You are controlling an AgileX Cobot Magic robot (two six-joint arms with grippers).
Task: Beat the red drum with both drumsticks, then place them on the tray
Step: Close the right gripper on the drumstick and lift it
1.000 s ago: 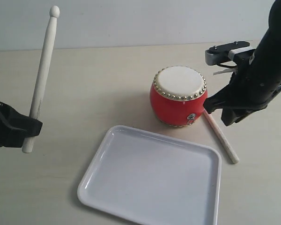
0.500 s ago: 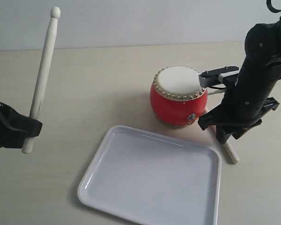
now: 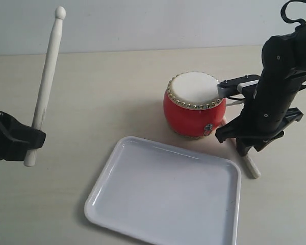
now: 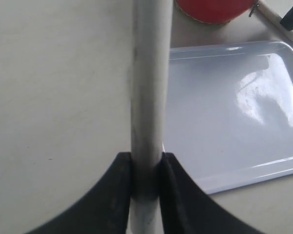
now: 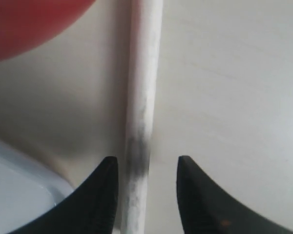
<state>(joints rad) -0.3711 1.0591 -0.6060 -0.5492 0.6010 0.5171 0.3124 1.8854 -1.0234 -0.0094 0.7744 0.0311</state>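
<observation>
- On the right of the scene, just beside the small barrel-shaped red drum with its cream skin top, the second pale wooden drumstick lies flat on the beige table.
- Its long axis runs from the drum's base on the right side out toward the near right. Its near end lies just past the far right corner of the glossy white rectangular plastic tray.
- The right gripper stands directly above this stick, pointing down. In the right wrist view its two black fingers straddle the shaft, in line with its length.
- The right gripper's jaws are spread. One finger is almost against the stick and a clear gap shows on the other side, so nothing is grasped yet.
- In my judgement the coming move is simply to close on the shaft. The right arm is much the nearer one.
- On the far left, the left gripper is clamped on the first pale drumstick, which stands nearly upright with its rounded tip up, well apart from the drum.
- A second ago the right arm was higher and farther right. Half a second ago it had dropped over the stick, and it has barely moved since. The left arm and its stick are unchanged.
</observation>
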